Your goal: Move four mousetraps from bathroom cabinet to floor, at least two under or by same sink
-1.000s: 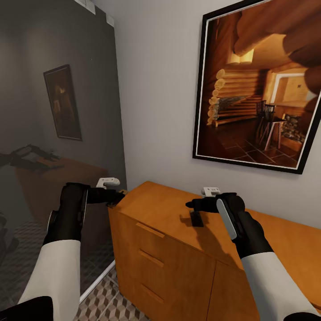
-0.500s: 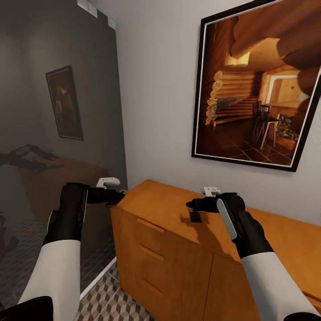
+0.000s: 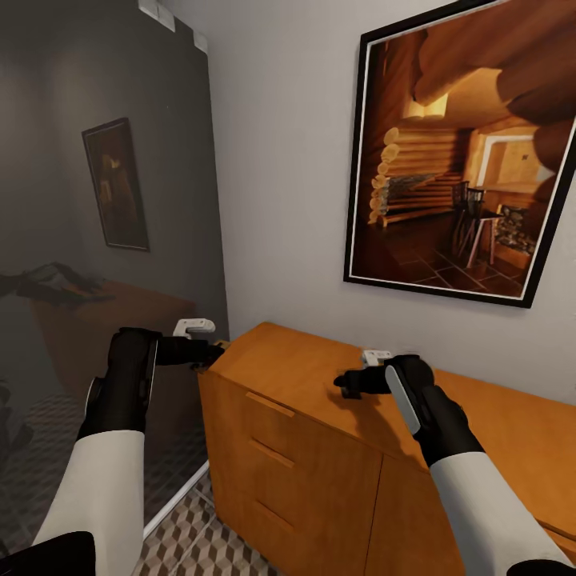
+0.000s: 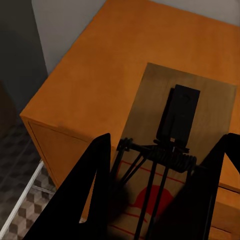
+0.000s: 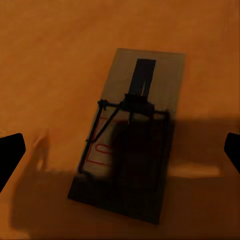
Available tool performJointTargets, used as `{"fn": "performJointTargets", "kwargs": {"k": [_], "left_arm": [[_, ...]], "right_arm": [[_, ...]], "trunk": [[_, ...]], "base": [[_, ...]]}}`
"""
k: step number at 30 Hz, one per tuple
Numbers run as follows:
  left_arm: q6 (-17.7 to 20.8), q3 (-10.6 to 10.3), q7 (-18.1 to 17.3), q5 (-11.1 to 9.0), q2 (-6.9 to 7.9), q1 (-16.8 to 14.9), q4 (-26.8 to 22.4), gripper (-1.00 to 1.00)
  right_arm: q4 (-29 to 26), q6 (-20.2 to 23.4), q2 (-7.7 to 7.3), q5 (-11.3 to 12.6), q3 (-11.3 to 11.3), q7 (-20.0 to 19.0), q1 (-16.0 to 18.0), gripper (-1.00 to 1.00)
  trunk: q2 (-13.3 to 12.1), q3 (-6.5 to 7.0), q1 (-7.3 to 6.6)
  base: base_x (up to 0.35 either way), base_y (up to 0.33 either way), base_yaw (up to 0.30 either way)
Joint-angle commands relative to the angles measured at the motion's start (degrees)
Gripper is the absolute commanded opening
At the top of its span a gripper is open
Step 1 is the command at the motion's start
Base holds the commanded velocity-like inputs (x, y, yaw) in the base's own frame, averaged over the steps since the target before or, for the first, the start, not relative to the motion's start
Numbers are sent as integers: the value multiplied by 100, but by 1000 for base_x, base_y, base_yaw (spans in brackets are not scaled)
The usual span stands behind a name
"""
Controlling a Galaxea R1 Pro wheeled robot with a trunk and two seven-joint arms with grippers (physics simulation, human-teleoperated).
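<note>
Both arms at the cabinet, a trap at each.

Left gripper is clamped on a mousetrap off the cabinet's corner. Right gripper hovers, fingers wide apart, above a second trap lying flat on the cabinet top.

The cabinet is orange-brown, the mousetrap tan with a red mark, the bathroom floor cube-patterned brown, beige and cream.

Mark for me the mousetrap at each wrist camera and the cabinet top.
left mousetrap (image 4: 200,107), left wrist view, bare tan board.
right mousetrap (image 5: 120,80), right wrist view, upper board corner.
cabinet (image 3: 288,364), head view, bare top surface.
</note>
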State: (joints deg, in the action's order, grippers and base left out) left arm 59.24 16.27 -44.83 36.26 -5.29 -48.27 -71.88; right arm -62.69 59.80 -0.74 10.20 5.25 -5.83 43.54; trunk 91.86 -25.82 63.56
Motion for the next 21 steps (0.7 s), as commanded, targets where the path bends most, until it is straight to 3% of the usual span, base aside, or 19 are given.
{"fn": "performJointTargets", "kwargs": {"k": [1, 6, 21], "left_arm": [[18, 16, -63, 56, -7, -7, -4, -100], [18, 16, -61, 56, -7, -7, -2, -100], [18, 16, -61, 56, -7, -7, -2, -100]], "right_arm": [[173, 20, 1, 9, -9, -6, 6, 100], [467, 20, 20, -23, -228, 2, 6, 100], [488, 20, 22, -45, -260, 3, 5, 100]], "trunk": [[4, -7, 0], [4, -7, 0], [4, -7, 0]], "base": [[0, 0, 0], [0, 0, 0], [0, 0, 0]]}}
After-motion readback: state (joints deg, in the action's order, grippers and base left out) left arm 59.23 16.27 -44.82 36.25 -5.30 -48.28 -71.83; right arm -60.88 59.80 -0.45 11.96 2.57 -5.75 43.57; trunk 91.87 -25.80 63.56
